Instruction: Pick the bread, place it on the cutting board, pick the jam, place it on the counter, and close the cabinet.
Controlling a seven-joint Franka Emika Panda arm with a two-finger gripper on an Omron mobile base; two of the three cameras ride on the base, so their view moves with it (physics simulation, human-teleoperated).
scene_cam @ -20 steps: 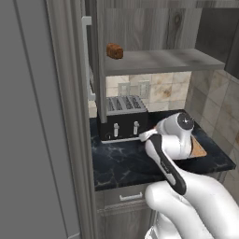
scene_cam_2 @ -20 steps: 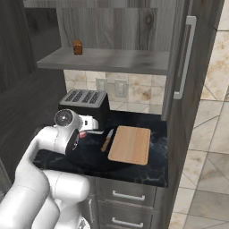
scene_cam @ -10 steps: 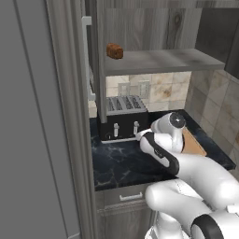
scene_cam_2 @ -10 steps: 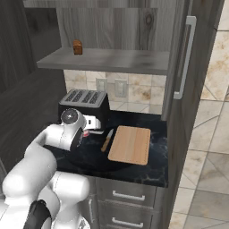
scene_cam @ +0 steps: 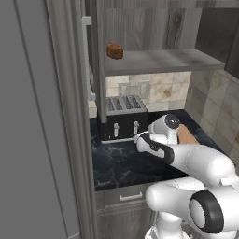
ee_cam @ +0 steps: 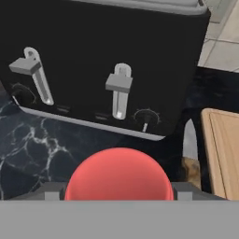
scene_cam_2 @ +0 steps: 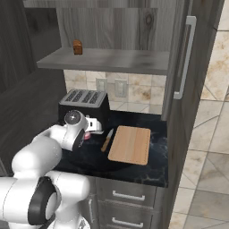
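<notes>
The jam point(ee_cam: 119, 172), red and round-topped, sits between my gripper's point(ee_cam: 119, 193) two fingertips, low over the black counter point(ee_cam: 37, 144) just in front of the toaster. From the base views, the gripper point(scene_cam_2: 89, 129) point(scene_cam: 140, 137) is shut on the jam point(scene_cam_2: 86, 136); I cannot tell whether the jar touches the counter. The bread point(scene_cam: 114, 51) point(scene_cam_2: 78, 47) rests on the shelf of the open cabinet point(scene_cam_2: 185, 67). The tan cutting board point(scene_cam_2: 130, 144) point(ee_cam: 226, 149) lies bare on the counter, to the right of the gripper.
A black toaster point(scene_cam_2: 84, 107) point(ee_cam: 107, 60) stands close behind the gripper. A wooden-handled knife point(scene_cam_2: 107, 140) point(ee_cam: 189, 149) lies between the jam and the board. The cabinet door with its bar handle point(scene_cam_2: 185, 58) hangs open at the right. A tall grey panel point(scene_cam: 37, 140) bounds the left.
The arm has folded lower and the hand has edged a little toward the toaster, the jam still between its fingers. The bread and board have not moved.
</notes>
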